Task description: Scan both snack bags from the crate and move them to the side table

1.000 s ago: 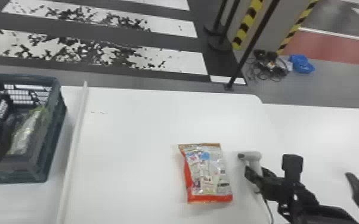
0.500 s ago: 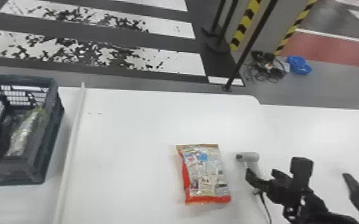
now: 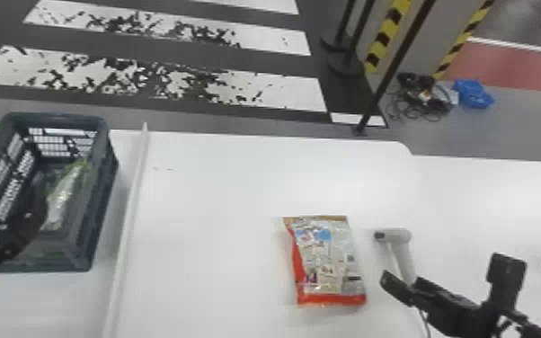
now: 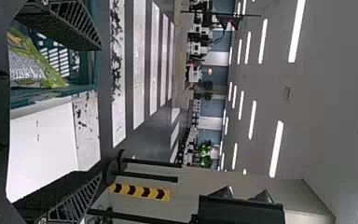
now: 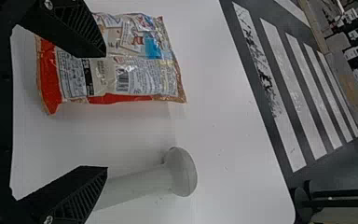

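Orange bag (image 3: pixel 325 265) lies flat on the table (image 3: pixel 215 202), ahead and to the left of the right gripper (image 5: pixel 106 109), which looks the nearer of the two by far. Its long axis runs away from that gripper, roughly along the way it points, so closing from the two sides would likely pinch across the short width. The gap is off line, though: one finger overlaps the bag in the wrist view, while the scanner (image 3: pixel 402 236) sits just beside the bag, toward the other finger. A shift leftward and down seems called for first, or the scanner's handle may get caught.

The right gripper slants forward and down, fingers spread, holding nothing. The left gripper (image 4: pixel 100 111) is at the crate (image 3: pixel 94 197), aimed more nearly level, its fingers parted and empty too. The green bag (image 4: pixel 32 65) is in the crate, just beside it and slightly to its right.
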`<state>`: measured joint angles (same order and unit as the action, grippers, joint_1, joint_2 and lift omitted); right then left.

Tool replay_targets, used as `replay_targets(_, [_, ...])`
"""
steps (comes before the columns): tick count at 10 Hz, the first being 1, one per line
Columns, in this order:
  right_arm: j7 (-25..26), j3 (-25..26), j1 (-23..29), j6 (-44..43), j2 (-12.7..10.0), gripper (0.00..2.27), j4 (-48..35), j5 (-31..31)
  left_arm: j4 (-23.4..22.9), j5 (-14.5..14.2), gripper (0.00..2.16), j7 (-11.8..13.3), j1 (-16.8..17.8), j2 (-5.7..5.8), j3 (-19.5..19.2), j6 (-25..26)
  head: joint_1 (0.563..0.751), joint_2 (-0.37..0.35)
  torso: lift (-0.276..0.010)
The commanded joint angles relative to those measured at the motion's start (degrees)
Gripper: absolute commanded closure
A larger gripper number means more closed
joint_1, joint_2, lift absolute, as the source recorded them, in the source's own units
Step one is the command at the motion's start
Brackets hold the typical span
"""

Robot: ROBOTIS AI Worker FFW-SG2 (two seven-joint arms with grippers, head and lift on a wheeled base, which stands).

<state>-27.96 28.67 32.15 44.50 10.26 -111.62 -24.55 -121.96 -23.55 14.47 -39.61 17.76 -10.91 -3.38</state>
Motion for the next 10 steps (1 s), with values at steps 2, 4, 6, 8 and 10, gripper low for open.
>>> replay_targets(2, [-0.1,-1.9,-1.3,4.5,-0.2,0.06,0.2,-0.1,0.1,0.0,0.04,0.2,0.0,0.00,0.0,-0.2,0.695,-0.151,-0.029])
replay_targets(4, [-0.1,-4.2,-4.0,4.7,-0.1,0.06,2.7,1.2,0.1,0.0,0.04,0.2,0.1,0.17,-0.1,-0.2,0.695,-0.116,-0.029])
replay_targets(6, [-0.9,-5.3,-7.7,4.7,0.4,0.06,6.7,2.4,0.2,0.0,0.04,0.3,0.1,0.26,-0.1,-0.4,0.695,-0.091,-0.029])
replay_targets(8, [-2.0,-6.3,-11.4,4.0,1.6,0.06,11.6,4.5,0.2,0.0,0.04,0.3,0.1,0.44,-0.3,-0.5,0.695,-0.086,-0.029])
replay_targets(10, [-3.3,-7.3,-13.8,3.4,2.3,0.06,16.5,4.5,0.2,0.0,0.04,0.3,0.1,0.44,-0.3,-0.5,0.695,-0.090,-0.029])
